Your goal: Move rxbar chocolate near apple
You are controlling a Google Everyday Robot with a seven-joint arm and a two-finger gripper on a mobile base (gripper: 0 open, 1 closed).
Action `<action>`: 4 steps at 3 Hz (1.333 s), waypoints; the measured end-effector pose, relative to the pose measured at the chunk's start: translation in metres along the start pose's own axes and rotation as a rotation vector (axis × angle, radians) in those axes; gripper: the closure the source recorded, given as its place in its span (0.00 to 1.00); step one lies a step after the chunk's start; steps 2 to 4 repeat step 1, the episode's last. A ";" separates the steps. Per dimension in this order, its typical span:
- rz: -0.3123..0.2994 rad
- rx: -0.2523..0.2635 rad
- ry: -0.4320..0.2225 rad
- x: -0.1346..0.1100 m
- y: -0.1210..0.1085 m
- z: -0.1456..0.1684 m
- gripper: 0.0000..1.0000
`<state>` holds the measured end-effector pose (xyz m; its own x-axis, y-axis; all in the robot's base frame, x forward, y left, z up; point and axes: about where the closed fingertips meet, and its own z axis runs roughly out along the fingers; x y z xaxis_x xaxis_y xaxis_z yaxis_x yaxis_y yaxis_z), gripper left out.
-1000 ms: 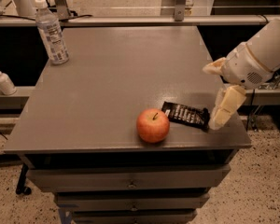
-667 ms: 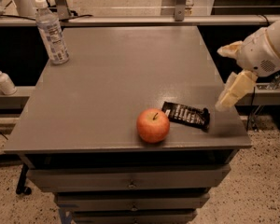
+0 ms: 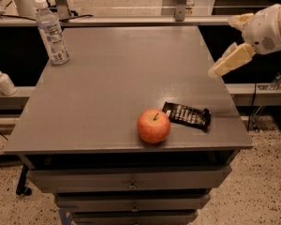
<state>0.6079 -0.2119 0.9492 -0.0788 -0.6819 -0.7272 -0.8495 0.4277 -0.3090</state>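
The rxbar chocolate (image 3: 187, 115), a flat black wrapper with white print, lies on the grey table (image 3: 117, 78) near its front right edge. The apple (image 3: 153, 125), red-orange with a dark stem, stands just left of the bar, almost touching its left end. My gripper (image 3: 223, 46) is open and empty. It hangs in the air above the table's right edge, well above and to the right of the bar. Its cream fingers (image 3: 230, 60) point left and down.
A clear plastic water bottle (image 3: 51, 32) stands at the table's back left corner. A small white pump bottle (image 3: 3, 81) sits on a ledge to the left. Drawers are below the tabletop. Speckled floor lies on the right.
My gripper has risen up and moved away from the bar. The bar and the apple have stayed in place.
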 end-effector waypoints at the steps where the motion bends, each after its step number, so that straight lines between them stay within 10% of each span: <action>1: 0.002 0.007 -0.011 -0.003 -0.002 0.000 0.00; 4: 0.002 0.007 -0.011 -0.003 -0.002 0.000 0.00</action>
